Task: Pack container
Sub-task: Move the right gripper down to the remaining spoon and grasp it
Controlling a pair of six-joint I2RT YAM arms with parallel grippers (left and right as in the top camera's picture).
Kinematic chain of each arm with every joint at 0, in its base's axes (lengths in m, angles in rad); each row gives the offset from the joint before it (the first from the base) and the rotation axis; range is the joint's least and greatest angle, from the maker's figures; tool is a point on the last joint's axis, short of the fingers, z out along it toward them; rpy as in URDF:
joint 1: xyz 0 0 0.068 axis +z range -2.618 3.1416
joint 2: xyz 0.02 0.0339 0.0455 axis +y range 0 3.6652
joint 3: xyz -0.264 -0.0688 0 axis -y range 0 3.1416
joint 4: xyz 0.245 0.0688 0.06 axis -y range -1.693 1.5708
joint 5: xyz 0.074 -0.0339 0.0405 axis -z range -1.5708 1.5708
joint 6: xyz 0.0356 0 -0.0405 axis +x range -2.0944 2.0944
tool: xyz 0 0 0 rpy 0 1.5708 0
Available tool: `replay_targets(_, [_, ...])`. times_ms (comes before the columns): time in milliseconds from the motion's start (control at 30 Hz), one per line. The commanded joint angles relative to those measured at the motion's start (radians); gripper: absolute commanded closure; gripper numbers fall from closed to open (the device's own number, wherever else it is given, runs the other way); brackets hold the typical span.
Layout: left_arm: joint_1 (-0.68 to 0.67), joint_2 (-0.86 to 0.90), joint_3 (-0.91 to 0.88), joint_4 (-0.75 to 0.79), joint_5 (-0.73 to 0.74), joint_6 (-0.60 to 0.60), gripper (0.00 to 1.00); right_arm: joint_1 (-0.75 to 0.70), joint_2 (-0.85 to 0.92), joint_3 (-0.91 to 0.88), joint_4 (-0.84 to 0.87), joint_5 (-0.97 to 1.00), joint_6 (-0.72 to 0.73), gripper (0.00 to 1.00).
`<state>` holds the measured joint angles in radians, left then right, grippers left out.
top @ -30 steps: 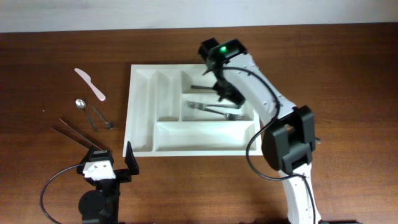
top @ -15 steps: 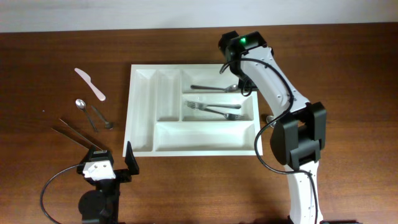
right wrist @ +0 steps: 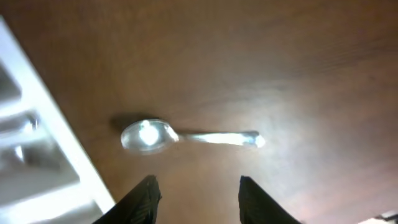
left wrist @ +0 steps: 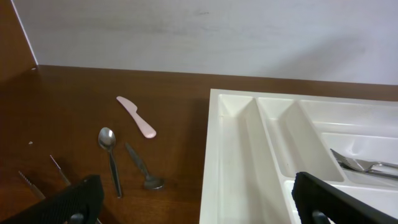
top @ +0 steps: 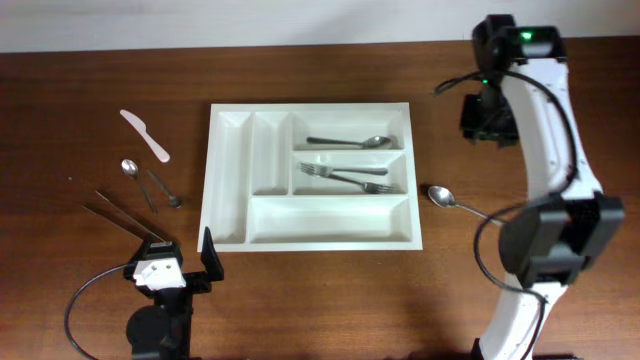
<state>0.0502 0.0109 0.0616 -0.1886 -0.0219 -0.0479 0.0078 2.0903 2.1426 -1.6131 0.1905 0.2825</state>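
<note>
Hovering right of the tray [top: 312, 245], the right gripper [right wrist: 196, 188] holds its jaws partly apart and empty, apparently lining up on the polished steel spoon [right wrist: 186, 135] lying flat on the wood. Left gripper [left wrist: 196, 191] rests wide open by the tray's near-left corner. Tray: smooth white plastic, moulded dividers, mid-table.

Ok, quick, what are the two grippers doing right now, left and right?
Left gripper: open wide, holding nothing.
Right gripper: partly open, holding nothing; a spoon lies free ahead of it.
</note>
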Motion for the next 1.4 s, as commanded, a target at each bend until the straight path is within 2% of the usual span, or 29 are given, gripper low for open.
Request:
replay_targets(0, [0.005, -0.006, -0.008, 0.006, 0.008, 0.012, 0.01, 0.006, -0.031, -0.002, -0.050, -0.019, -0.047, 0.58])
replay_targets(167, [0.005, -0.006, -0.008, 0.006, 0.008, 0.012, 0.01, 0.005, -0.044, -0.111, -0.018, -0.019, -0.041, 0.58])
replay_targets(533, [0.005, -0.006, -0.008, 0.006, 0.008, 0.012, 0.01, 0.010, -0.217, -0.715, 0.343, -0.094, -0.012, 0.58])
replay_targets(700, [0.005, -0.006, -0.008, 0.006, 0.008, 0.012, 0.01, 0.010, -0.226, -0.815, 0.432, -0.105, -0.027, 0.57])
replay_targets(933, [0.005, -0.006, -0.008, 0.006, 0.008, 0.012, 0.01, -0.060, -0.221, -0.832, 0.548, -0.215, -0.354, 0.58])
replay_targets(1167, [0.005, -0.006, -0.008, 0.006, 0.008, 0.012, 0.01, -0.147, -0.219, -0.856, 0.628, -0.196, -0.503, 0.53])
replay_targets(1233, [0.005, -0.006, -0.008, 0.006, 0.008, 0.011, 0.01, -0.152, -0.219, -0.888, 0.668, -0.277, -0.592, 0.53])
replay_targets(1367, [0.005, -0.006, -0.008, 0.006, 0.008, 0.012, 0.01, -0.151, -0.218, -0.944, 0.725, -0.341, -0.619, 0.53])
